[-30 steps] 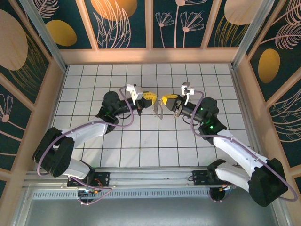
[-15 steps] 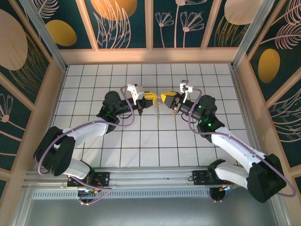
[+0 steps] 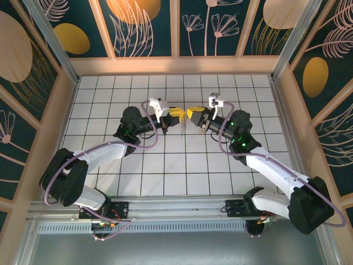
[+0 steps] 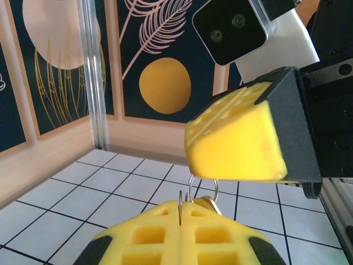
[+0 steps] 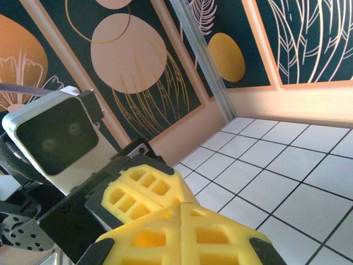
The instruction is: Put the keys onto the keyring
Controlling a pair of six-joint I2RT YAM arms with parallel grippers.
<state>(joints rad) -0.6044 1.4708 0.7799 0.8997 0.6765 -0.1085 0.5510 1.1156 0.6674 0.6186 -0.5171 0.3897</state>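
Left gripper point(image 3: 177, 114) close against right gripper point(image 3: 191, 114), open tiled floor point(image 3: 165, 165) around

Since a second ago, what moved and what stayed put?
The right gripper slid left, closing the gap to the left gripper until their yellow tips nearly meet. The keyring, spread wide between them before, now hangs as a narrow loop under the tips. The left gripper stayed put, clamped on the keyring.

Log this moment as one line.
left gripper: shut on keyring | right gripper: shut, tip close to left's | keyring: hanging between them | key: beside keyring, threading unconfirmed
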